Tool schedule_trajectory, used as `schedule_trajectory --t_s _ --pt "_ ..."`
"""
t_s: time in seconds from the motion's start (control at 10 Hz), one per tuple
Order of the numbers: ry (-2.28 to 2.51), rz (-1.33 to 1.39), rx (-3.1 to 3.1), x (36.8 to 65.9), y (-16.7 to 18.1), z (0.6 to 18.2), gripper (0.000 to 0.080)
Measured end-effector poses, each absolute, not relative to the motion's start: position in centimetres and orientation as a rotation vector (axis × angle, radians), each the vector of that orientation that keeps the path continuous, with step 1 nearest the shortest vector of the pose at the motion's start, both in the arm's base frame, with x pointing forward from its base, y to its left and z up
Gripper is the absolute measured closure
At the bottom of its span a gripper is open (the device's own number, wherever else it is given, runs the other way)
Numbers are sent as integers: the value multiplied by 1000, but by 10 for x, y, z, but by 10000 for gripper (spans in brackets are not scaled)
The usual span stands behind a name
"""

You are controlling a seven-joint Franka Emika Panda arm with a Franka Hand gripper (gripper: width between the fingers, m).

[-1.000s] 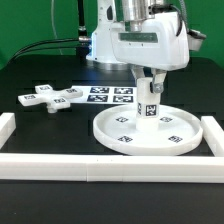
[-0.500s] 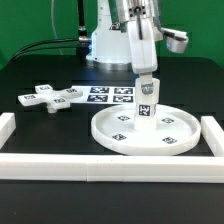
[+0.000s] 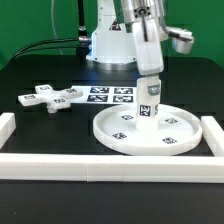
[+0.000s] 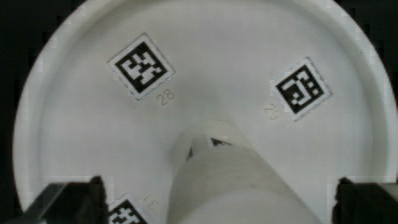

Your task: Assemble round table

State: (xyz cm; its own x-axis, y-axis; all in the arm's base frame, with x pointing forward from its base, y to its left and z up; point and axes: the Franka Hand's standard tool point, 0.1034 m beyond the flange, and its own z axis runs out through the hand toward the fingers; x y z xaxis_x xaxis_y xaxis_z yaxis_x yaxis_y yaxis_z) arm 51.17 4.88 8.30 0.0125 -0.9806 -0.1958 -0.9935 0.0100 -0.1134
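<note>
The large round rimmed disc (image 3: 125,135) lies flat on the black table at the exterior view's right. The short cylindrical leg (image 3: 151,102) stands upright at the disc's centre, tags on its side. My gripper (image 3: 150,84) comes straight down over the leg's top, one finger on each side. In the wrist view the leg (image 4: 240,175) rises between the two dark fingers (image 4: 75,203), with a gap showing on each side, so my gripper (image 4: 222,208) looks open around it. The disc (image 4: 214,60) fills that view. The cross-shaped knobbed base (image 3: 50,98) lies loose at the exterior view's left.
The marker board (image 3: 105,95) lies between the base and the disc. White border rails run along the front (image 3: 110,162), the exterior view's left (image 3: 6,125) and right (image 3: 212,132). The arm's white base (image 3: 108,45) stands behind.
The hand has turned about the leg's axis, from broadside to edge-on, and shifted slightly to the exterior view's right. The leg stays upright on the disc.
</note>
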Motion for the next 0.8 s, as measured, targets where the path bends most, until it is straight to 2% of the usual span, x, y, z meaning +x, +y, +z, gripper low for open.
schedule_trajectory --t_s 0.2,0.4,0.8 --pt "1933 53 -2150 515 45 93 153" --pt "1925 55 -2160 514 46 91 150" --pt "1332 -34 -2593 510 47 94 150"
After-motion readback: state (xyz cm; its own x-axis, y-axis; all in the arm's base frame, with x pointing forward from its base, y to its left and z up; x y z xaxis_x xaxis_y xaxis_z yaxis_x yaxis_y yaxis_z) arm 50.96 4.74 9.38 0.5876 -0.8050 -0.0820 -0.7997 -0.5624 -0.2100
